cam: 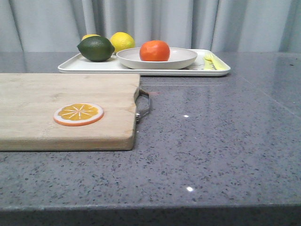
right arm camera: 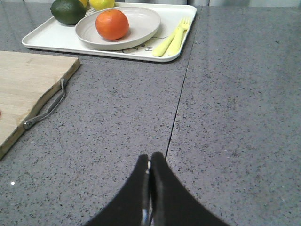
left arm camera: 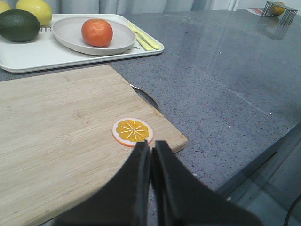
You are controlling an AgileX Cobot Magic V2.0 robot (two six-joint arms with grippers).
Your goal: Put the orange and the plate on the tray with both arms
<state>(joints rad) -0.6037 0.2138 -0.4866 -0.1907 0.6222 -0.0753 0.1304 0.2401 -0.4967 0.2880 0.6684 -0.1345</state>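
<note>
Left gripper (left arm camera: pixel 151 149) pressed together, empty, hanging above the near edge of the wooden cutting board (left arm camera: pixel 56 136), just short of the orange slice disc (left arm camera: pixel 132 131); right gripper (right arm camera: pixel 150 162) likewise closed on nothing over bare speckled grey stone countertop (right arm camera: pixel 225 108) with a thin seam. Beyond, orange (cam: pixel 154 50) sits in cream plate (cam: pixel 181 58), plate on white tray (cam: pixel 94 66) beside dark green lime (cam: pixel 96 48), lemon (cam: pixel 122 41) and yellow-green cutlery (cam: pixel 211 60). Pale grey curtain (cam: pixel 188 21) closes the back.

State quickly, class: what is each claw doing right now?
Left claw: closed, holding nothing.
Right claw: closed, holding nothing.
</note>
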